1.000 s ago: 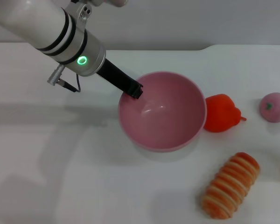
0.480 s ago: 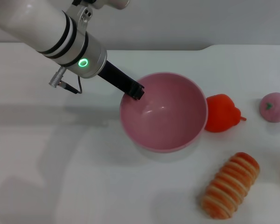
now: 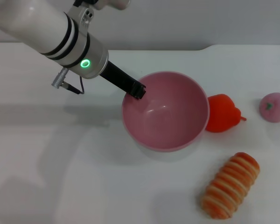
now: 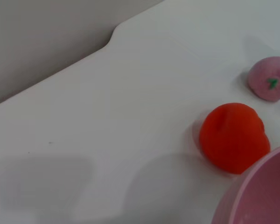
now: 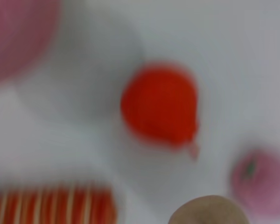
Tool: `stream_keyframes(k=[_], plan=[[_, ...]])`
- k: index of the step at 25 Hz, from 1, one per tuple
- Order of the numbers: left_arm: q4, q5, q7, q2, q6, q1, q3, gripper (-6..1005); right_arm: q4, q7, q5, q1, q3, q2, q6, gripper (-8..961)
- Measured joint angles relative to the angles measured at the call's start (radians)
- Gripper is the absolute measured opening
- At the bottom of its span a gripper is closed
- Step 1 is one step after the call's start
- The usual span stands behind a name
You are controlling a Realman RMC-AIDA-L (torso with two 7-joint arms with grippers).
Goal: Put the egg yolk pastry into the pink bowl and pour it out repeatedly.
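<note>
The left gripper [image 3: 136, 90] pinches the far-left rim of the pink bowl [image 3: 165, 112], fingers pressed on the wall; open counter [image 3: 60, 177] lies to the bowl's left and front, while an orange-red fruit [image 3: 221, 113] touches its right side. The egg yolk pastry [image 5: 209, 211] shows clearly only in the right wrist view, close under that camera near the pink fruit [image 5: 259, 186] and well apart from the bowl. The right gripper's fingers cannot be told; the striped bread roll [image 3: 230, 185] lies front-right.

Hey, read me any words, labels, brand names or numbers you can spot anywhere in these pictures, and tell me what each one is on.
None: no text, number or brand mark shows in any view.
The pink bowl, red fruit, pink fruit and striped bread roll are all unprinted.
The only sign is a lit green ring on the left arm's wrist, with nothing written on it.
</note>
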Motion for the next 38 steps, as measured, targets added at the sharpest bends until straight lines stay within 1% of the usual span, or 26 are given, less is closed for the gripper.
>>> stream_keyframes(k=[2, 4, 7, 10, 12, 15, 19, 23, 29, 30, 31, 33, 35, 37, 38], plan=[[0.000, -0.001, -0.001, 0.000, -0.001, -0.002, 0.007, 35, -0.089, 0.013, 0.079, 0.018, 0.029, -0.007, -0.024, 165], [-0.001, -0.002, -0.004, 0.001, -0.004, -0.006, 0.018, 35, -0.191, 0.039, 0.169, 0.034, 0.056, -0.006, -0.039, 153], [-0.002, -0.002, -0.008, 0.001, -0.007, -0.008, 0.026, 35, -0.349, 0.073, 0.335, 0.039, 0.072, 0.013, -0.043, 136], [-0.002, -0.002, -0.008, 0.002, -0.008, -0.009, 0.027, 35, -0.417, 0.080, 0.476, 0.036, 0.060, 0.033, -0.031, 136], [-0.002, -0.002, -0.008, 0.002, -0.008, -0.010, 0.027, 35, -0.391, 0.079, 0.556, 0.040, 0.032, 0.036, -0.025, 136], [-0.005, -0.002, -0.010, 0.002, -0.010, -0.010, 0.028, 35, -0.295, 0.050, 0.650, 0.048, -0.024, 0.035, -0.020, 135], [-0.010, -0.002, -0.011, 0.002, -0.013, -0.011, 0.028, 35, -0.199, 0.027, 0.662, 0.069, -0.063, 0.034, -0.012, 130], [-0.011, -0.002, -0.011, 0.002, -0.016, -0.011, 0.028, 35, -0.166, 0.023, 0.662, 0.073, -0.059, 0.033, 0.011, 112], [-0.011, -0.002, -0.010, 0.003, -0.023, -0.016, 0.028, 35, -0.162, 0.022, 0.661, 0.053, -0.052, 0.028, 0.035, 223], [-0.011, -0.002, -0.010, 0.003, -0.024, -0.017, 0.028, 35, -0.162, 0.022, 0.661, 0.047, -0.049, 0.027, 0.041, 334], [-0.011, -0.002, -0.010, 0.003, -0.026, -0.017, 0.028, 35, -0.162, 0.021, 0.661, 0.040, -0.043, 0.027, 0.046, 445], [-0.011, -0.001, -0.007, 0.003, -0.044, -0.018, 0.030, 35, -0.166, 0.010, 0.669, 0.022, -0.011, 0.027, 0.058, 449], [-0.010, 0.001, -0.002, 0.003, -0.084, -0.015, 0.050, 35, -0.165, -0.015, 0.698, -0.001, 0.051, 0.031, 0.072, 454], [-0.009, 0.008, 0.010, 0.004, -0.177, -0.003, 0.112, 34, -0.134, -0.063, 0.782, -0.039, 0.139, 0.035, 0.098, 458], [-0.008, 0.009, 0.015, 0.004, -0.229, 0.003, 0.143, 34, -0.098, -0.098, 0.856, -0.066, 0.182, 0.034, 0.115, 458]])
